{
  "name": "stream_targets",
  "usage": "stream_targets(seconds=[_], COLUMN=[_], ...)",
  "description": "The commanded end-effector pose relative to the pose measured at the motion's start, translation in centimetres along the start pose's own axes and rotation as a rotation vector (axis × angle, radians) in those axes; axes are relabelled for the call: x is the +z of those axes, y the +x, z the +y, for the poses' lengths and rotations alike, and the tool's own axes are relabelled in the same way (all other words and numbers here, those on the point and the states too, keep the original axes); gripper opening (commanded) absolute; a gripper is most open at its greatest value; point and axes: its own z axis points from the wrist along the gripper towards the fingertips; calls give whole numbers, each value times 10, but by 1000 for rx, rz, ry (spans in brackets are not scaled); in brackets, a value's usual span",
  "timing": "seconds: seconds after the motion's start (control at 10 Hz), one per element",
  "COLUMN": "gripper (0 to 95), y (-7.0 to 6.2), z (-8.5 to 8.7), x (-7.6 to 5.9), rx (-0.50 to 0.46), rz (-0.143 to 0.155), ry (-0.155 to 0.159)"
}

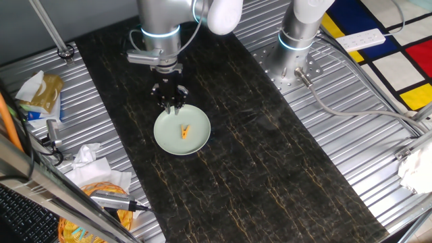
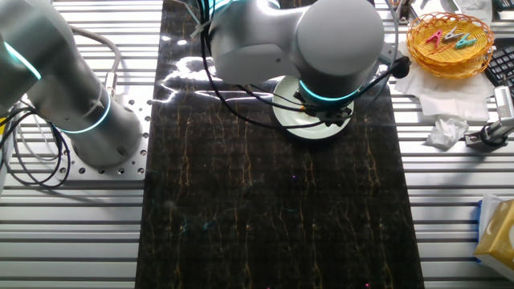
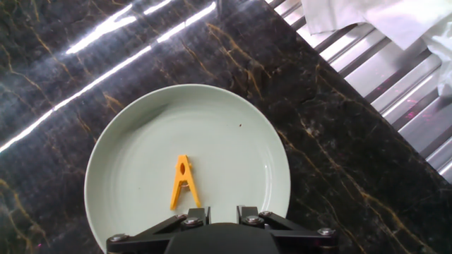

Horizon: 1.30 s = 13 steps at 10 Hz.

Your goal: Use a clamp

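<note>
The clamp point(image 1: 184, 131) is a small orange-yellow clip lying flat on the pale green plate point(image 1: 164, 140), its two prongs spread towards the gripper. In the hand view the clamp point(image 3: 183, 183) rests about at the plate's point(image 3: 141, 127) middle, just beyond the fingers. My gripper point(image 1: 173, 101) hangs over the plate's far rim, a little above it and clear of the clamp. Its black fingers point(image 3: 198, 215) stand slightly apart with nothing between them, so the gripper point(image 3: 223, 213) is open. In the other fixed view the arm hides the clamp and most of the plate point(image 2: 287, 120).
A second arm's base point(image 1: 300, 40) stands at the back right of the dark mat. A wicker basket of coloured clips point(image 2: 450, 36) and crumpled tissue point(image 2: 446, 132) lie beside the mat. White cloth point(image 3: 367, 21) lies on the ribbed metal nearby.
</note>
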Motion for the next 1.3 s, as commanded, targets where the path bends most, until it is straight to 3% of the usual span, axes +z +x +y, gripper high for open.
stream_targets(seconds=[0.1,0.2,0.4,0.5,0.6,0.7,0.8,1.0,1.1,1.3], gripper=[190,190,190,190,380,380,380,380,380,380], y=[0,0,0,0,0,0,1,10,18,24], z=[-1,-1,-1,-1,-1,-1,-3,-5,-4,-3], x=[1,1,1,1,1,1,-1,-5,-3,-1], rx=[-37,-42,-26,-54,-85,-128,-150,-153,-156,-181], rz=[221,236,120,71,-9,-95,-146,-212,-277,-344], ry=[-14,-2,-49,-54,-67,-84,-109,-119,-130,-146])
